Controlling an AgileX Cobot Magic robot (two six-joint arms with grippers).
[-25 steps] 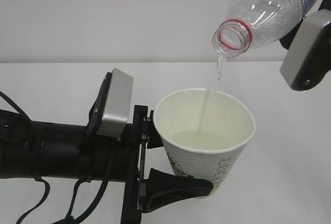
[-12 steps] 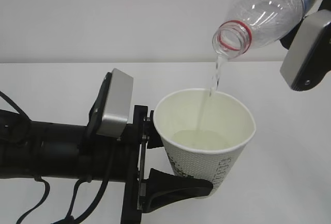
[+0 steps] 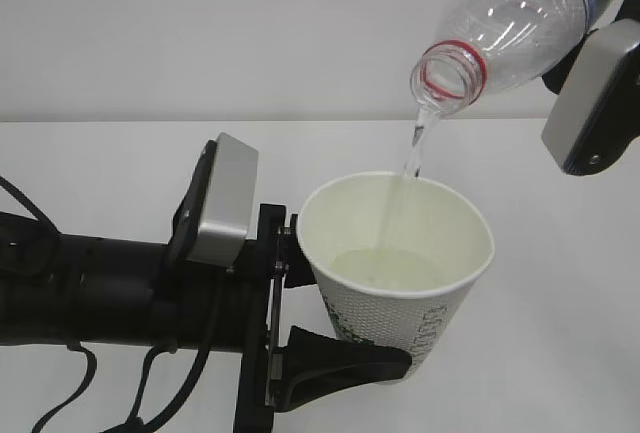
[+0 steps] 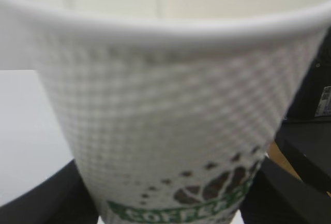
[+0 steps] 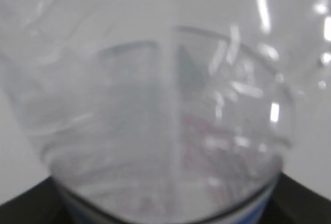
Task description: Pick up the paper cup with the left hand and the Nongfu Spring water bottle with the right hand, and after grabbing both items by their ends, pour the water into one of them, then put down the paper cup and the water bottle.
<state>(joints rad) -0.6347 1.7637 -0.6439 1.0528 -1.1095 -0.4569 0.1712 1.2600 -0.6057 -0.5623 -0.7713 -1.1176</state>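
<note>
White tabletop against a plain light wall. We've got the left gripper coming in from the left, holding the paper cup by its lower body, a black finger wrapped against the near side. Cup is roughly upright, leaning slightly right, mouth open to the top. In the left wrist view the cup fills the frame, dotted print and green logo visible, black fingers on both sides at the bottom. Right gripper is holding the Nongfu Spring water bottle up at the top right, tilted neck-down, red neck ring above the cup's far rim. Thin stream of water runs from the bottle mouth into the cup; shallow pool at the bottom. Right wrist view is just blurred clear bottle between dark fingers.
</note>
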